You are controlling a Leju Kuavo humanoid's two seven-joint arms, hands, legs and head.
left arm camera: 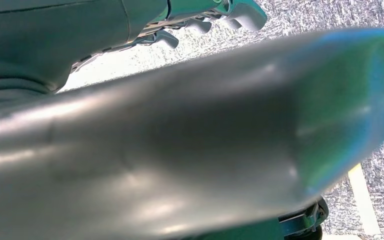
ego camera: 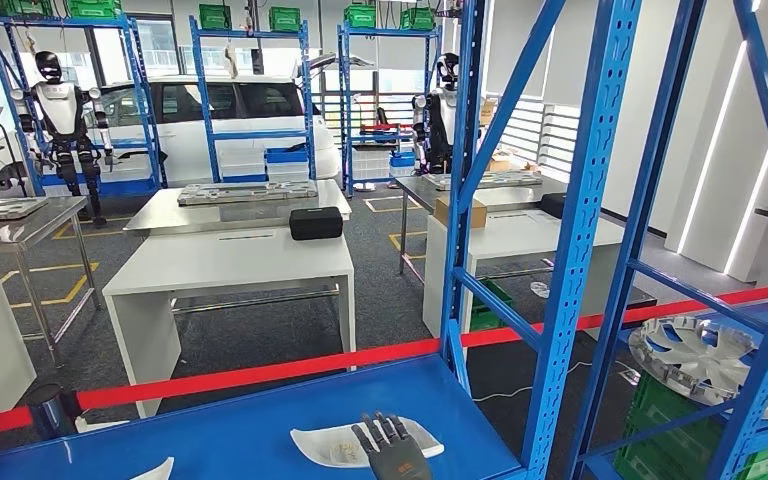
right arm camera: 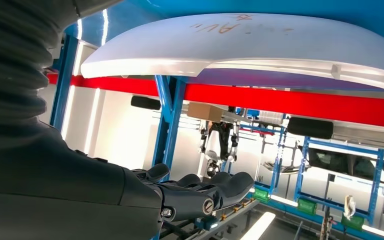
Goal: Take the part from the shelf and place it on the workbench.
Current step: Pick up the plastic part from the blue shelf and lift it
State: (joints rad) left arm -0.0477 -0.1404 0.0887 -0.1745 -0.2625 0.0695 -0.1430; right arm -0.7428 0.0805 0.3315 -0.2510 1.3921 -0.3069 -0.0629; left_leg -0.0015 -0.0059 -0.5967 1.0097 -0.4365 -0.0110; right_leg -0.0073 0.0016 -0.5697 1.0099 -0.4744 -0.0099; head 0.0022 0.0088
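Head view: a white, shallow, curved plastic part (ego camera: 335, 443) lies flat on the blue shelf board (ego camera: 250, 425), near the front edge, just left of a blue perforated steel upright (ego camera: 570, 260). The right hand (ego camera: 392, 447) hangs above the part's right half, dark fingers (ego camera: 380, 430) extended and slightly spread, pointing away from the robot. Nothing is held. Whether the fingertips touch the part, I cannot tell from this angle.

Right wrist view (turned): the same white part (right arm camera: 240, 47) sits apart from the hand (right arm camera: 200, 192), with clear space between them; faint orange writing on the part's surface. Fingers lie straight and loose, side by side.

Left wrist view: the left hand (left arm camera: 205, 17) appears at the frame edge with fingers curled in lightly; grasp state cannot be told. A large blurred grey surface covers most of the frame, speckled grey carpet (left arm camera: 330, 15) beyond.

Surroundings: a red barrier tape (ego camera: 260, 373) runs across behind the shelf. White workbench (ego camera: 230, 262) stands beyond it, a black case (ego camera: 316, 222) on the far end. A silver wheel cover (ego camera: 705, 358) rests on the neighbouring shelf at right, above green crates (ego camera: 680, 430). Another humanoid robot (ego camera: 65, 120) stands far left by a white car (ego camera: 210, 120).
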